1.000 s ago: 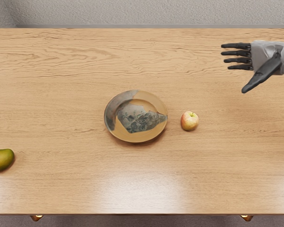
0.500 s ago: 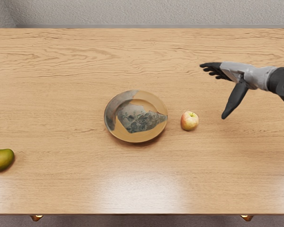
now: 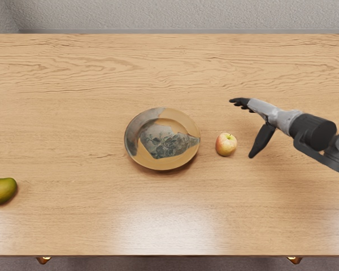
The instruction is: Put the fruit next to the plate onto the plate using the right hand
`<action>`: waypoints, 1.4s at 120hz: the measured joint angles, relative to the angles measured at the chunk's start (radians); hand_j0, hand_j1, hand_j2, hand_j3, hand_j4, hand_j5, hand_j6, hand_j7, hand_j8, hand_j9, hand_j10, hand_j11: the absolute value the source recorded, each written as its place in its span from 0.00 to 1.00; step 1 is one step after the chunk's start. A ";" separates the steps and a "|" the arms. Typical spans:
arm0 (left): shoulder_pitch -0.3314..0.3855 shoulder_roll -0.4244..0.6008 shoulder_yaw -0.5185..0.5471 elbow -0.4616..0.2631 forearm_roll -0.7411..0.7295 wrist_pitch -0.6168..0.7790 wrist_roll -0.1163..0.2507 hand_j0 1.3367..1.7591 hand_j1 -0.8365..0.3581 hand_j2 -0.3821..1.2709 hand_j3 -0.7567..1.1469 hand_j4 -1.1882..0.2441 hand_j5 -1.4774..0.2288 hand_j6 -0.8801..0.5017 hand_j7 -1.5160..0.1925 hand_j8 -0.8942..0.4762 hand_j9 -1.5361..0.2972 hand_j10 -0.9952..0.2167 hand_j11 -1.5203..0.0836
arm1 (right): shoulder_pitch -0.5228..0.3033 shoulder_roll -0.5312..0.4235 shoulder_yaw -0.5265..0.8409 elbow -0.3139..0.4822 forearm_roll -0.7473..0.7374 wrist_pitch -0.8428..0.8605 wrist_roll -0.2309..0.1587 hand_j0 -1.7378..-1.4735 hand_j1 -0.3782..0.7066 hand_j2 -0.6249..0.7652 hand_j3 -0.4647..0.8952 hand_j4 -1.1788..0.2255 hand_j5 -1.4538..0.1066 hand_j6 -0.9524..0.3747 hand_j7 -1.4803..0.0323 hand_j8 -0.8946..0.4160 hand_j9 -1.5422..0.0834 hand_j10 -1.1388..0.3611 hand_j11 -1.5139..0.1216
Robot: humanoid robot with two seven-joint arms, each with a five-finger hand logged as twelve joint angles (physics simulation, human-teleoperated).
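A small red-yellow apple (image 3: 226,144) sits on the table just right of a round brown-and-grey plate (image 3: 137,125). My right hand (image 3: 250,127) reaches in from the right edge and hovers a short way right of the apple, apart from it. Its fingers are spread and its thumb points down toward the table; it holds nothing. The left arm does not show.
A green-yellow mango (image 3: 1,190) lies at the far left edge of the wooden table (image 3: 169,220). The table's front edge runs along the bottom of the view, and a grey wall stands behind the far edge.
My right hand has come down and leftward from the far right corner, ending close beside the apple. The apple, plate and mango have not moved.
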 joint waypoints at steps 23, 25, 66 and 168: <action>0.000 0.000 0.000 0.000 0.000 0.000 0.000 0.76 0.75 0.26 0.40 0.66 0.68 0.46 0.70 0.47 0.66 0.62 0.75 | -0.003 0.037 -0.042 0.000 -0.035 -0.034 -0.001 0.30 0.19 0.43 0.34 0.73 0.80 0.60 0.85 0.56 0.83 0.66 0.80; 0.000 0.000 0.000 0.000 0.000 0.000 0.000 0.76 0.75 0.26 0.40 0.66 0.68 0.46 0.70 0.47 0.66 0.62 0.75 | -0.003 0.040 -0.044 0.000 -0.036 -0.035 -0.001 0.30 0.20 0.43 0.34 0.72 0.80 0.59 0.84 0.56 0.82 0.65 0.80; 0.000 0.000 0.000 0.000 0.000 0.000 0.000 0.76 0.75 0.26 0.40 0.66 0.68 0.46 0.70 0.47 0.66 0.62 0.75 | -0.002 0.080 -0.071 0.000 -0.058 -0.046 -0.021 0.30 0.29 0.42 0.34 0.66 0.73 0.53 0.77 0.49 0.75 0.60 0.73; 0.000 0.000 0.000 0.000 0.000 0.000 0.000 0.76 0.75 0.26 0.40 0.66 0.68 0.46 0.70 0.47 0.66 0.62 0.75 | -0.009 0.105 -0.101 -0.003 -0.124 -0.069 -0.052 0.30 0.48 0.39 0.34 0.55 0.59 0.41 0.63 0.37 0.62 0.49 0.60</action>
